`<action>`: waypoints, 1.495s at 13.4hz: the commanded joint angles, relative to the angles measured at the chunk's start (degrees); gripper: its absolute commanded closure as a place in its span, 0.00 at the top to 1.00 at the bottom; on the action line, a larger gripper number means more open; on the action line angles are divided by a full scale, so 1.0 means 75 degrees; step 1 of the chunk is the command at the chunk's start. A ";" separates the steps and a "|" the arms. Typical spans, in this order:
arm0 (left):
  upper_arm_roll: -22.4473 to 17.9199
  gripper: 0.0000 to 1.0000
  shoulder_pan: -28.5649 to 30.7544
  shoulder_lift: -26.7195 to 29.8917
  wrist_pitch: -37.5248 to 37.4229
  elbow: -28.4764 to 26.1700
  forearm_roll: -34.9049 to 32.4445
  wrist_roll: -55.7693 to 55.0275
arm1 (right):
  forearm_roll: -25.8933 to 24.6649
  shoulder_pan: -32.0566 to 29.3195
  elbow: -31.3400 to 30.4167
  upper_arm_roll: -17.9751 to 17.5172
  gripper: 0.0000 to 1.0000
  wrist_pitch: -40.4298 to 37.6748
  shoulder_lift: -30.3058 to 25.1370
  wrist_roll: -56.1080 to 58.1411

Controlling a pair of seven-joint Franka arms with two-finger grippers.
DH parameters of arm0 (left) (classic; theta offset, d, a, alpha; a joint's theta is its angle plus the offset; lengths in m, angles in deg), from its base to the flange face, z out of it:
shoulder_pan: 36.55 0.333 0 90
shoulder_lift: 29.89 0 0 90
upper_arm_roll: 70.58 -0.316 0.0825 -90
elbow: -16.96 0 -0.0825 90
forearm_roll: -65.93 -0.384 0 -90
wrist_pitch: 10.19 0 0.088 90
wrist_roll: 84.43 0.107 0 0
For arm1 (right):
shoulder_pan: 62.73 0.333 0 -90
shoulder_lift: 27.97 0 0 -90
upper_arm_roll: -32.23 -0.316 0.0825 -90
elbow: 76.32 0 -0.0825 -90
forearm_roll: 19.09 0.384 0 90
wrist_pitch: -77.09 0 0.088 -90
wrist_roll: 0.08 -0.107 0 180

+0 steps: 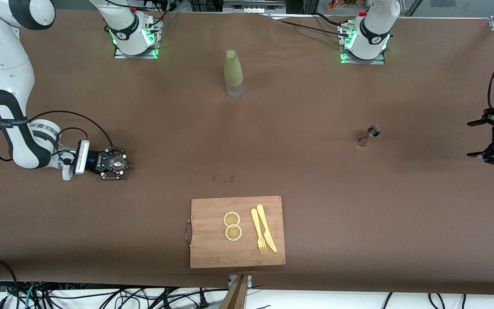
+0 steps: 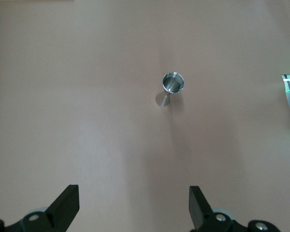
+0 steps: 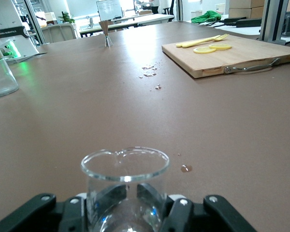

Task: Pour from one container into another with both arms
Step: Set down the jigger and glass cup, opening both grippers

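The table (image 1: 315,180) is plain matte brown. The jigger (image 1: 372,132) is shiny silver. The glass (image 3: 124,186) is clear. The bottle (image 1: 233,73) is olive green with a see-through base. The cutting board (image 1: 212,249) is pale striped wood, carrying yellow lemon slices (image 1: 232,225), fork (image 1: 258,231) and knife (image 1: 266,227). Both grippers are black.

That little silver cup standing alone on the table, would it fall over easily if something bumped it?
Probably. The jigger is hourglass-shaped with a narrow waist and stands upright on a small base, so a sideways nudge would likely tip it. Its round rim suggests it would then roll. The shiny metal looks stiff and perhaps slippery. The left pincer is open, well apart from it.
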 commanded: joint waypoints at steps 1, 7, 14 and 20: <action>0.0223 1.00 -0.0372 0.0893 0.0058 -0.0465 -0.1129 -0.1614 | 0.0142 -0.0050 -0.0048 -0.0020 0.27 0.0050 -0.0033 0.0154; 0.0562 1.00 -0.0784 0.1469 -0.1009 -0.0278 -0.1661 -0.6874 | 0.0119 -0.0050 -0.0036 0.0086 1.00 0.0062 -0.0091 0.0190; 0.1184 1.00 -0.1146 0.1586 -0.1279 -0.0055 -0.1521 -1.2437 | 0.0048 -0.0039 0.0046 0.0261 1.00 -0.0008 -0.0290 0.0178; 0.1162 1.00 -0.1393 0.1528 -0.1502 0.0238 -0.1708 -1.4581 | -0.0033 -0.0027 0.0069 0.0414 1.00 -0.0031 -0.0735 0.0061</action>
